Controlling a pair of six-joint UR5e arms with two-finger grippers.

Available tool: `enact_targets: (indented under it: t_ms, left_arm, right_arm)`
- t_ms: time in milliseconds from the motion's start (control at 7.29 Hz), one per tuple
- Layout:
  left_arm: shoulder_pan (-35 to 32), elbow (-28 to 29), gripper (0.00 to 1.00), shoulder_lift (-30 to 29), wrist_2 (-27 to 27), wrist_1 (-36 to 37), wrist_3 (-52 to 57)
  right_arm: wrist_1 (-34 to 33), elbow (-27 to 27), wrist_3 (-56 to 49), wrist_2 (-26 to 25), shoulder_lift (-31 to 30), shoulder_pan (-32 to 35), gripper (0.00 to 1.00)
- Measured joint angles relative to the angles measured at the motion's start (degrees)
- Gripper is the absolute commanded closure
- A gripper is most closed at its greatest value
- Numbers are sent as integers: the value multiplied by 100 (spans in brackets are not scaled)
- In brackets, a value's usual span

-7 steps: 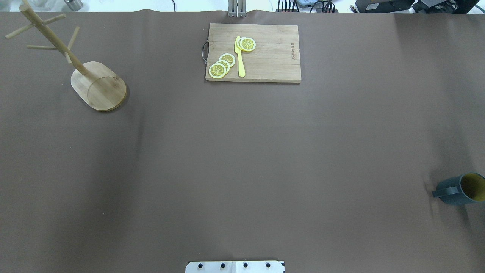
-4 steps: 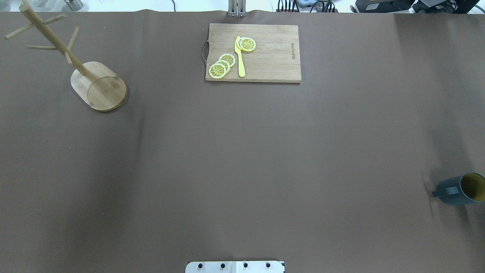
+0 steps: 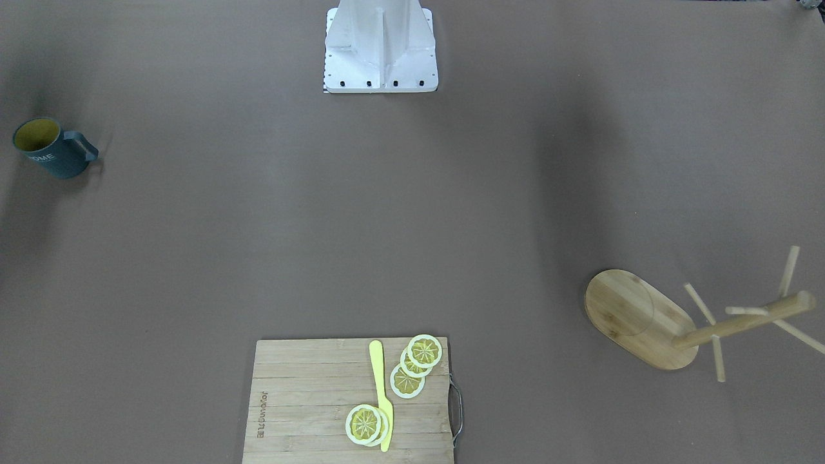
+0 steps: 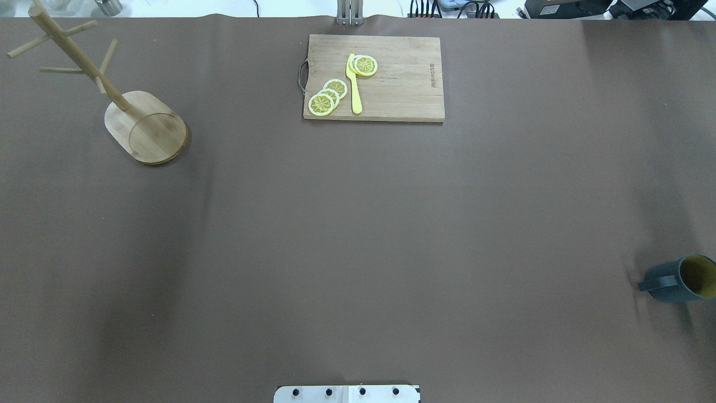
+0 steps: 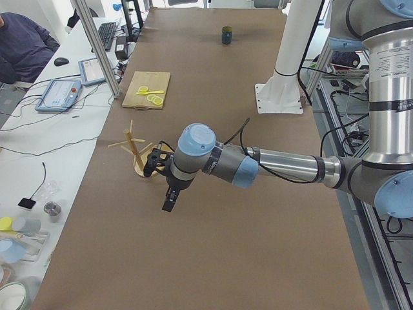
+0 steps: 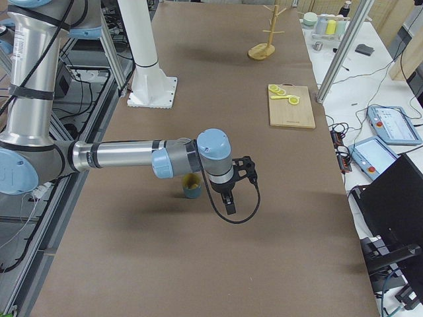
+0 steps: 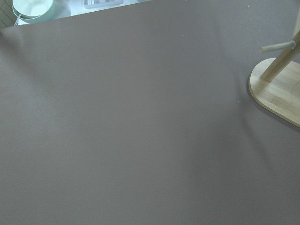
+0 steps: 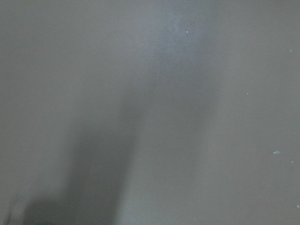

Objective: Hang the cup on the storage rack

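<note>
The cup [image 4: 671, 281], dark blue-grey with a yellow inside, stands upright near the table's right edge in the overhead view, handle toward the table's middle. It also shows in the front view [image 3: 50, 156] with its "HOME" lettering. The storage rack [image 4: 146, 129], a bamboo mug tree on an oval base, stands at the far left, and in the front view [image 3: 635, 316]. My left gripper [image 5: 168, 205] hangs over the table near the rack [image 5: 135, 150]. My right gripper [image 6: 229, 207] hangs beside the cup [image 6: 192, 189]. Both grippers are open.
A wooden cutting board [image 4: 403, 84] with lemon slices [image 4: 327, 96] and a yellow knife [image 4: 354, 84] lies at the far middle. The robot's white base [image 3: 380, 48] is at the near edge. Bowls and cups [image 5: 16, 232] stand beyond the table's left end.
</note>
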Motion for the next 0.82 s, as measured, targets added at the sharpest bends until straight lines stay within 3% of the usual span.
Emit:
enact_targets:
  t_ms: [549, 824]
  left_arm:
    - [6, 17, 1, 255, -5, -879, -66]
    - [2, 14, 1, 280, -13, -928, -77]
  right_arm:
    - [302, 233, 400, 426, -574, -267, 0]
    - [1192, 515, 1115, 409, -1280, -818, 2]
